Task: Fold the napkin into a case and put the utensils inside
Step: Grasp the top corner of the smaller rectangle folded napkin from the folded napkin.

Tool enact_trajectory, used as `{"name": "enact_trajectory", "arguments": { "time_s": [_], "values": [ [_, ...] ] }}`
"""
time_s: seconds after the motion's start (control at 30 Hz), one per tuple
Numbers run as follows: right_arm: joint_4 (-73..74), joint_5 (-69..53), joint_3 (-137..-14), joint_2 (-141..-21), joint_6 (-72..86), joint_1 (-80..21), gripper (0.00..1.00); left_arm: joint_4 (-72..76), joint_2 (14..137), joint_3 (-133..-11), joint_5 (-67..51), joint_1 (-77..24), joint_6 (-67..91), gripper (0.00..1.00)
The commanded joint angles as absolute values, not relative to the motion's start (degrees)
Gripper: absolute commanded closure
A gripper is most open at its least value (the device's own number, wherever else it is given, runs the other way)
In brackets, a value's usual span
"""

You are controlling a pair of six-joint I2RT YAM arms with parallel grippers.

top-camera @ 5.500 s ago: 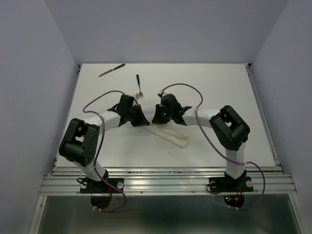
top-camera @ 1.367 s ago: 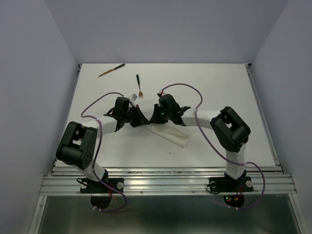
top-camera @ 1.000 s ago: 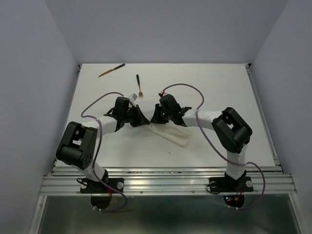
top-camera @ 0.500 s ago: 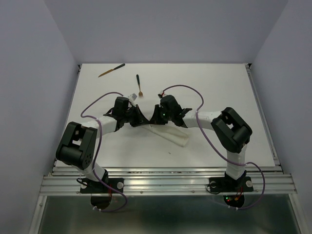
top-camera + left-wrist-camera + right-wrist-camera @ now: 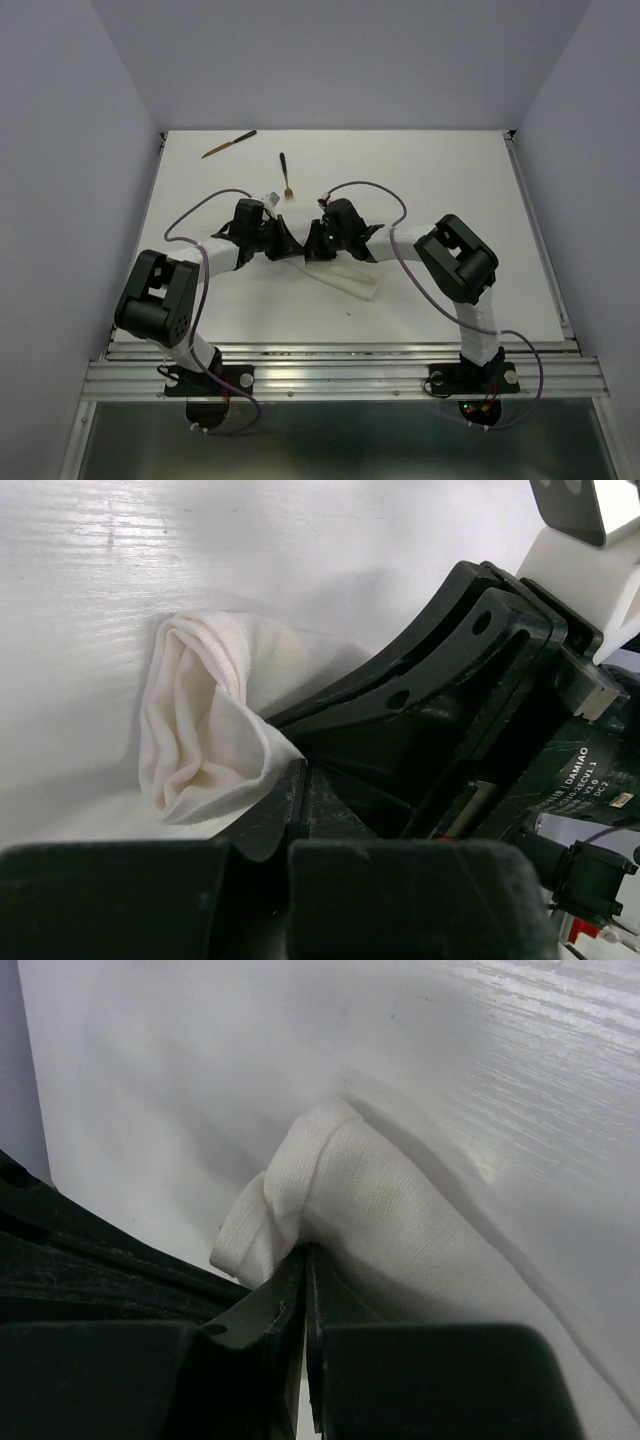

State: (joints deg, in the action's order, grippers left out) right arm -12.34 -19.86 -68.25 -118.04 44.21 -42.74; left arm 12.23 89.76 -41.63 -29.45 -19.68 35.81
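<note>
A long, narrow white cloth case (image 5: 350,280) lies a little near of the middle of the white surface (image 5: 440,180), slanting from its far-left end to its near-right end. Both arms reach in over the far-left end, their wrists almost meeting there.

The left gripper (image 5: 297,785) has its jaws pressed together on a thin edge of the case's fabric. In the left wrist view the cloth end bulges out beyond the fingertips as a soft, bunched fold with a rolled hem, and the black body of the right arm's wrist fills the right side of the picture just beside it.

The right gripper (image 5: 304,1280) is likewise closed, its two black fingers nipping the cloth from the other side. The fabric rises above them in a rounded hump that touches the surface behind it. Whether the end of the case gapes open between the two grips cannot be told.

A thin brown wooden fork (image 5: 285,175) with a dark handle lies on the surface just beyond the two wrists, pointing near and far. A thin brown wooden knife (image 5: 228,144) with a dark end rests well apart in the far-left corner, tilted. Neither touches the case.
</note>
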Motion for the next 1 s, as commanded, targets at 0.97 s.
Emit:
{"name": "enact_trajectory", "arguments": {
  "time_s": [0.97],
  "values": [
    [-8.9,-4.0,-60.8,-104.1,42.3,-43.6,0.89,15.6,88.2,-41.6,-31.3,-19.6,36.3,1.0]
  ]
}}
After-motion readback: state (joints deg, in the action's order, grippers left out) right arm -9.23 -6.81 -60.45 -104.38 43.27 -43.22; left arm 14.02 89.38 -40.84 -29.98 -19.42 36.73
